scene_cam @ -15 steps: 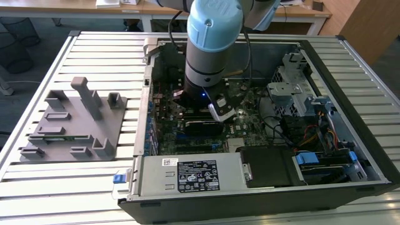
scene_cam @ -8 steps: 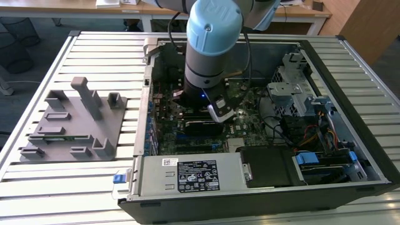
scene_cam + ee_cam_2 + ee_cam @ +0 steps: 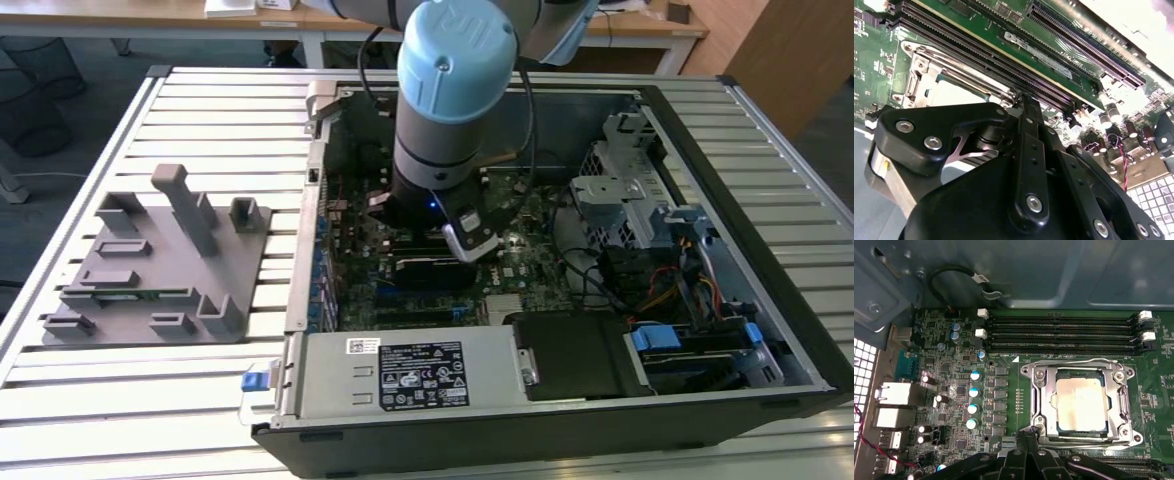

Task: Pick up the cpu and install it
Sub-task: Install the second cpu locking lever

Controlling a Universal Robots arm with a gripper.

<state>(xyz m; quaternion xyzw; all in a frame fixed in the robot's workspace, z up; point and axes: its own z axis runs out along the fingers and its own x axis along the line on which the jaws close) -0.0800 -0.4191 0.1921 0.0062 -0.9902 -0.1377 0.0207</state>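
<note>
Your cpu [image 3: 1079, 404], the small flat square chip with a pale silvery metal top, already lies inside the metal-framed motherboard socket [image 3: 1036, 390], flat and square to the frame, with the retention frame around it rather than over its top. In the first wrist view the black end effector [image 3: 1026, 450] sits just beside the socket's near edge, its tips at the corner of the frame, so the chip lies straight ahead of the tips and slightly to one side. The chip is square, so it has no long axis to line up with.

Its black fingers [image 3: 1026, 130] look drawn close together in the second wrist view, with nothing visible between them; you are carrying nothing.

The open black computer case [image 3: 694, 420] on the slatted metal counter [image 3: 160, 400] holds the green motherboard [image 3: 954, 390], four empty memory slots [image 3: 1059, 330] beside the socket, a power supply box [image 3: 400, 375] and drive cages. To the exterior view's left, the grey plastic fixture block [image 3: 154, 265] stands outside the case, well apart from the arm.
</note>
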